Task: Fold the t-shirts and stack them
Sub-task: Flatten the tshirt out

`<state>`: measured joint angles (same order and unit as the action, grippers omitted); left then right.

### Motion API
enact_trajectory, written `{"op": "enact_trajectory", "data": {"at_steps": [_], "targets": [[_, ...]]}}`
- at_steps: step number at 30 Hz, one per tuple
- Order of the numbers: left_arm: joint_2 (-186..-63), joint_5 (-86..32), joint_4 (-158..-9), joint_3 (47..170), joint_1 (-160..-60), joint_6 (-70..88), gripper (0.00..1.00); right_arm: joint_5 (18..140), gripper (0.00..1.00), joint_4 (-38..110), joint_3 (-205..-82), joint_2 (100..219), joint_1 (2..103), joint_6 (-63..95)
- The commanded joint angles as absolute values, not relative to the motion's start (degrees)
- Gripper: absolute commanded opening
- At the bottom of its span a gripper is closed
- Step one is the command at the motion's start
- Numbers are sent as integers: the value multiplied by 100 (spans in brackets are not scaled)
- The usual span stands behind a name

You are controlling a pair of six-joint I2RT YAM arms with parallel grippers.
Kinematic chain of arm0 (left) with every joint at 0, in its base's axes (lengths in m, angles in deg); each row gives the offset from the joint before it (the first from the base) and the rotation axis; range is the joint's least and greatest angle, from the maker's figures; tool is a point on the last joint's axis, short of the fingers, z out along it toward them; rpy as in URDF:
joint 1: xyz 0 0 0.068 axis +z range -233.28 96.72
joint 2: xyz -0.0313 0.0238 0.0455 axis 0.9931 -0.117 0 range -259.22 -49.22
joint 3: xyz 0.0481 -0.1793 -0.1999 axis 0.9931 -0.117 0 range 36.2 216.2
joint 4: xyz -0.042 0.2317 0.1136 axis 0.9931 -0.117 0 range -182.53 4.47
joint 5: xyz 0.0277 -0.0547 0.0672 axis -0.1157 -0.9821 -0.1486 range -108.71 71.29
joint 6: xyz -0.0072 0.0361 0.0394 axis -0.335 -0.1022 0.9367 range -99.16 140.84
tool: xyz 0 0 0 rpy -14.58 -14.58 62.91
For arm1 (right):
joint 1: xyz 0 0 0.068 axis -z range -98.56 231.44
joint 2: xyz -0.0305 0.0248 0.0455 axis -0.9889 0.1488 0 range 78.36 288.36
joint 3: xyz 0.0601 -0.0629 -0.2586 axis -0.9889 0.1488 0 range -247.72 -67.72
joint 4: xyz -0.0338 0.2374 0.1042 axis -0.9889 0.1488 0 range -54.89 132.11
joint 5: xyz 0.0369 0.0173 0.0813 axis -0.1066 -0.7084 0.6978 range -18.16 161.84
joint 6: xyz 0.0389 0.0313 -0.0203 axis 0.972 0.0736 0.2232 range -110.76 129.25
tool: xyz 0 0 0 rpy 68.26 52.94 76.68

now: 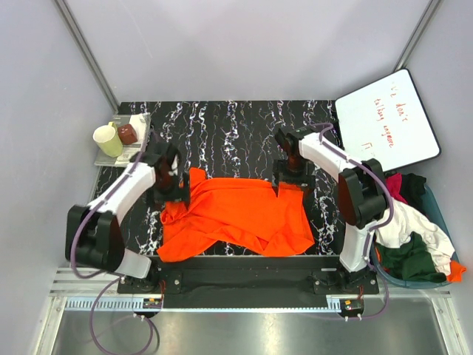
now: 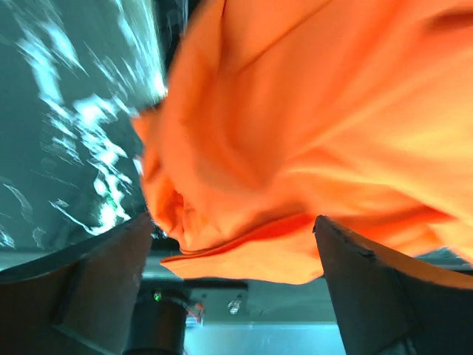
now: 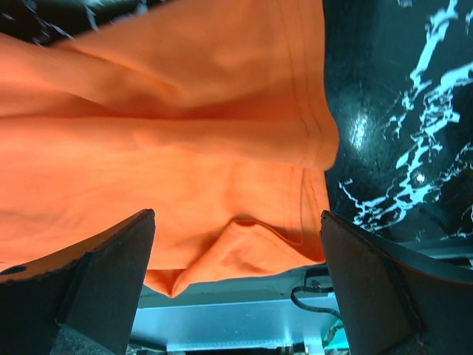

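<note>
The orange shirt (image 1: 238, 220) lies crumpled in the middle of the black table (image 1: 222, 126). The left gripper (image 1: 170, 188) is down at the shirt's top left corner. The right gripper (image 1: 290, 181) is down at its top right corner. Both grippers are spread wide apart. Orange cloth is bunched up between their sides, but they are not squeezing it. The other shirts (image 1: 414, 229) sit in a heap to the right of the table.

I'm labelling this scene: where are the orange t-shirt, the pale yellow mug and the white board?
orange t-shirt (image 1: 244, 214), top external view, its middle.
pale yellow mug (image 1: 109, 142), top external view, its side.
white board (image 1: 386, 122), top external view, its middle.
</note>
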<state>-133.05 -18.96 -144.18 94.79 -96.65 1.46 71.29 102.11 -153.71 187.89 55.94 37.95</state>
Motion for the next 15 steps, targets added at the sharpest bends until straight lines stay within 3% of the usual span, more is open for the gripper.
{"op": "enact_trajectory", "data": {"at_steps": [1,8,15], "targets": [[-12638,-1616,-14152,10729,-9664,308,99,7026,100,10103,-15762,18857,5578,3711],[-14517,-1669,-14073,12222,-9646,414,96,7044,100,10059,-15658,18884,5578,3693],[-16135,-1827,-14073,13261,-9567,431,83,6877,100,10059,-15438,18664,5578,3711]]}}
